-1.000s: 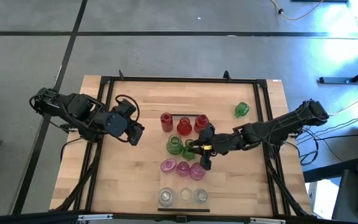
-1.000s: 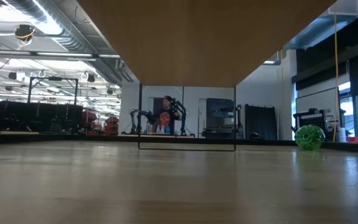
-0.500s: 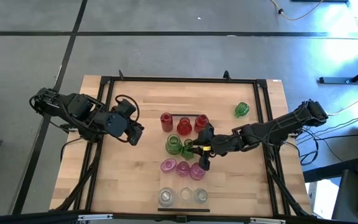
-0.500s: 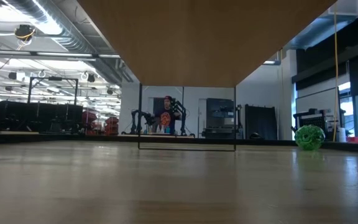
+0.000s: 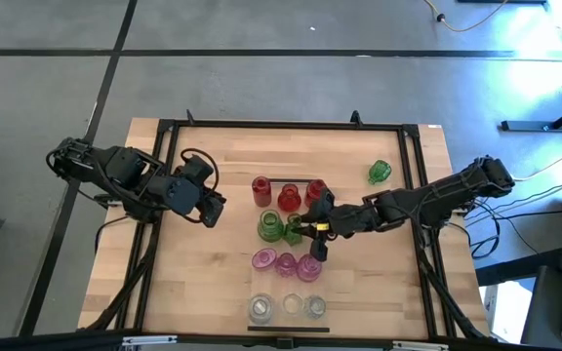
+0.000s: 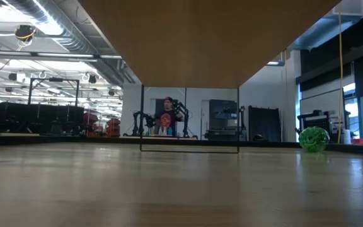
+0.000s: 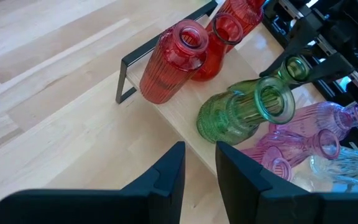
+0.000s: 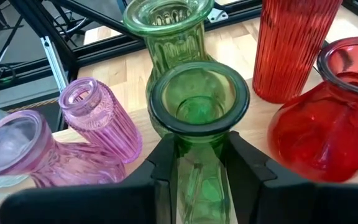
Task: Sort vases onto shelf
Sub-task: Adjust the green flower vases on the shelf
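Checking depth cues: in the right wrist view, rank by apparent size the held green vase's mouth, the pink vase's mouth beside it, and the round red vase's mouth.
1. Green vase mouth, held in the right hand, nearest.
2. Red vase mouth, partly cut off, so unsure.
3. Pink vase mouth.

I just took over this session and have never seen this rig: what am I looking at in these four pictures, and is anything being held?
Two dark robot arms work at a wooden table. The overhead picture shows both: the left gripper waits open beside the shelf, and the right gripper is shut on a green vase. The table-level picture shows mostly room, plus another green vase lying apart. The other two pictures come from the wrist cameras. On the shelf stand red vases, a second green vase, pink vases and clear vases, grouped by colour.
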